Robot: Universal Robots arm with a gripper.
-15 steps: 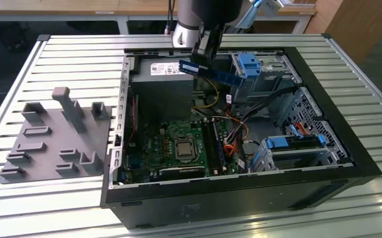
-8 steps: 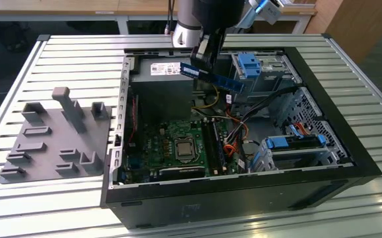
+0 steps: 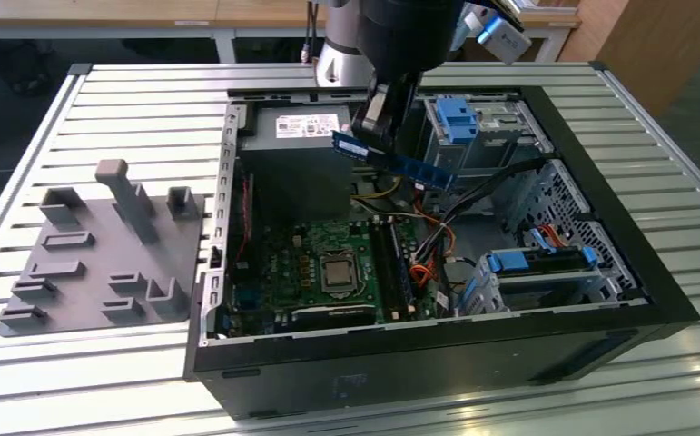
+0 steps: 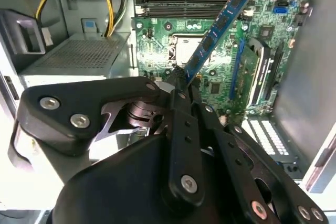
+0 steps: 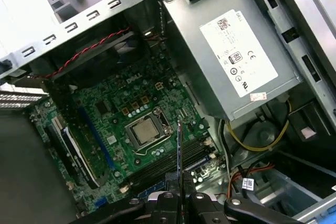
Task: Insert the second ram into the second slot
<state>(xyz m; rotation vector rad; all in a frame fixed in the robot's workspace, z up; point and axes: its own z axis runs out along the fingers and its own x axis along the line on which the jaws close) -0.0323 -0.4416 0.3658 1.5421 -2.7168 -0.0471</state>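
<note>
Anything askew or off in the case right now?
One thing: the second ram is gripped off-centre. The gripper has its jaws shut a little off the middle, so the strip juts out on both sides, slanted above the motherboard, not seated. Nothing spilled or visibly damaged otherwise.

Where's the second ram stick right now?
In the exterior view the second ram is held by the gripper above the motherboard, near the power supply.

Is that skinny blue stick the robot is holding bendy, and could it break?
Probably stiff: the second ram sticks out straight from the gripper with no sag. Likely light, since it is thin, seen edge-on in the first wrist view. Maybe fragile: small chips sit bare on its face.
</note>
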